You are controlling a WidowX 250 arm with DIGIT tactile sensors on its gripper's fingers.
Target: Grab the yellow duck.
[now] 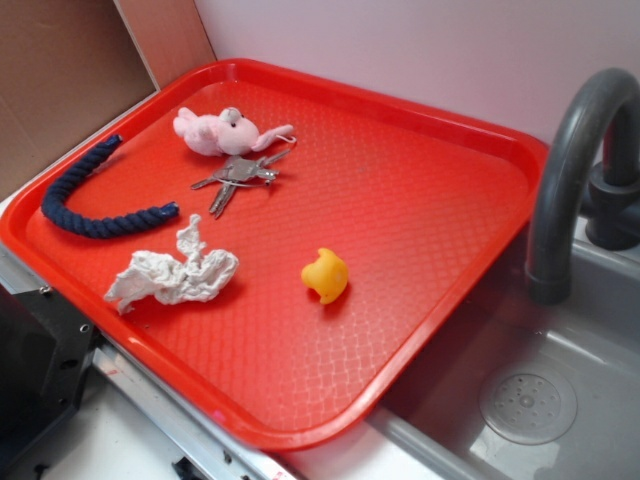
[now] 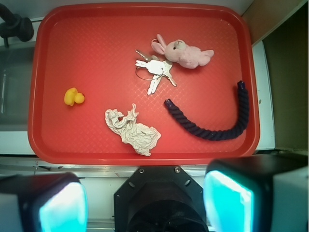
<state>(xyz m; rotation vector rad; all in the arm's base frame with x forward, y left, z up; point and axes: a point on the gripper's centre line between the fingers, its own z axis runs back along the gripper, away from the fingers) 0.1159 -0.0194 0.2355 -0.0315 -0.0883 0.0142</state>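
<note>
The duck [image 1: 326, 275] looks smooth rubber; the tray [image 1: 420, 200] is textured glossy plastic; the keys [image 1: 236, 177] are shiny metal.

A yellow duck [image 1: 326, 275] sits alone on the red tray [image 1: 420, 200], apart from the crumpled white cloth [image 1: 172, 272].

Colours on my tray

Red tray [image 1: 420, 180] w/ criss-cross bumps. Yellow-orange duck [image 1: 326, 275]. Pink plush [image 1: 222, 131], silver keys [image 1: 236, 177], dark blue twisty rope [image 1: 85, 200], white crumpled rag [image 1: 172, 275]. Grey tap [image 1: 570, 160] & sink [image 1: 590, 330]. My pads [image 2: 227, 203] glow teal.
</note>
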